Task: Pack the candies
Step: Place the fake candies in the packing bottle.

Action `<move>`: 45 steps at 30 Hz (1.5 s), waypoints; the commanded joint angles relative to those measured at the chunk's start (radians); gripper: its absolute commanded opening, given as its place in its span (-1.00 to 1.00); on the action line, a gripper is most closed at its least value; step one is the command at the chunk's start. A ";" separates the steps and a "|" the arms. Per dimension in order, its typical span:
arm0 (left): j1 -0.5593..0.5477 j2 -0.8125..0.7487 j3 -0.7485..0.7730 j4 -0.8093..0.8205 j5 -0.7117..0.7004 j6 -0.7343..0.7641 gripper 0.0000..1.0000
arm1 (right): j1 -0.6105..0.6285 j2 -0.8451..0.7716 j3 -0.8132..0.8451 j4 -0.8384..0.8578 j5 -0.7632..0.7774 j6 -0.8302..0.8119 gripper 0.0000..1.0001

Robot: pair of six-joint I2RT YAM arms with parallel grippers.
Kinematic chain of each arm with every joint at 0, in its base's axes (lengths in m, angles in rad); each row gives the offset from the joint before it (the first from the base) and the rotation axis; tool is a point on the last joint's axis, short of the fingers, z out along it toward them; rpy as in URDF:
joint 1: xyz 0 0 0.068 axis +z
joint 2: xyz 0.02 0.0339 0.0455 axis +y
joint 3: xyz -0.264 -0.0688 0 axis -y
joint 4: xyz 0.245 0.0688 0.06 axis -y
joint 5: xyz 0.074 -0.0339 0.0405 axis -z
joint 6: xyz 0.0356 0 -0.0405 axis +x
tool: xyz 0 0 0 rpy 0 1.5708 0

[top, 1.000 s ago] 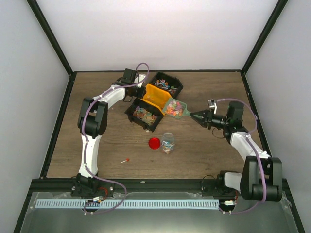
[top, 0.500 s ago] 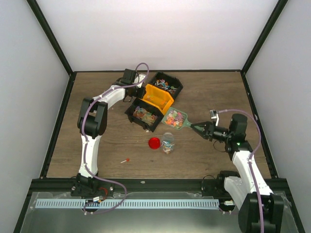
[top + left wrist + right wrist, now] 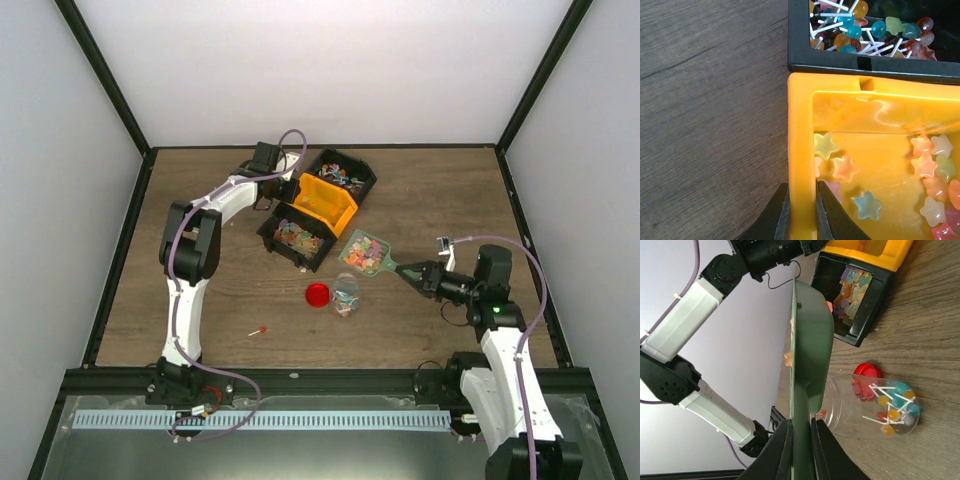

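- Top external view: the right hand [image 3: 408, 271] pinches the handle of a green scoop [image 3: 363, 252]. The scoop carries candies [image 3: 366, 248] and hangs just behind a clear jar [image 3: 346, 294] on the tabletop [image 3: 450, 190].
- The jar holds a few lollipop candies, and a red lid [image 3: 317, 294] lies just beside it.
- Left wrist view: the left hand [image 3: 800, 210] is clamped on the side wall of an orange bin [image 3: 800, 125] with star candies inside.
- More candies fill the black bins [image 3: 305, 260] touching the orange bin.
- One stray lollipop [image 3: 259, 331] lies apart, nearer the left arm's base.
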 commanded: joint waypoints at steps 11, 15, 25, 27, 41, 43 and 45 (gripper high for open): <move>0.000 0.031 -0.027 -0.064 -0.001 0.001 -0.92 | -0.005 -0.101 0.090 -0.259 0.059 -0.177 -0.99; -0.001 0.030 -0.023 -0.063 0.000 -0.002 -0.92 | -0.005 -0.146 0.090 -0.261 0.063 -0.160 -0.99; 0.000 0.037 -0.019 -0.065 0.007 0.000 -0.92 | -0.006 -0.178 0.125 -0.388 0.123 -0.253 -0.99; 0.000 0.035 -0.018 -0.065 0.007 0.000 -0.92 | -0.006 -0.175 0.148 -0.428 0.154 -0.288 -0.99; 0.000 0.043 -0.018 -0.070 0.009 -0.001 -0.92 | -0.005 -0.187 0.190 -0.510 0.180 -0.360 -0.99; -0.001 0.043 -0.018 -0.070 0.007 -0.001 -0.92 | -0.004 -0.189 0.194 -0.522 0.183 -0.371 -0.99; -0.001 0.043 -0.018 -0.069 0.007 0.000 -0.92 | -0.003 -0.192 0.204 -0.537 0.186 -0.380 -0.99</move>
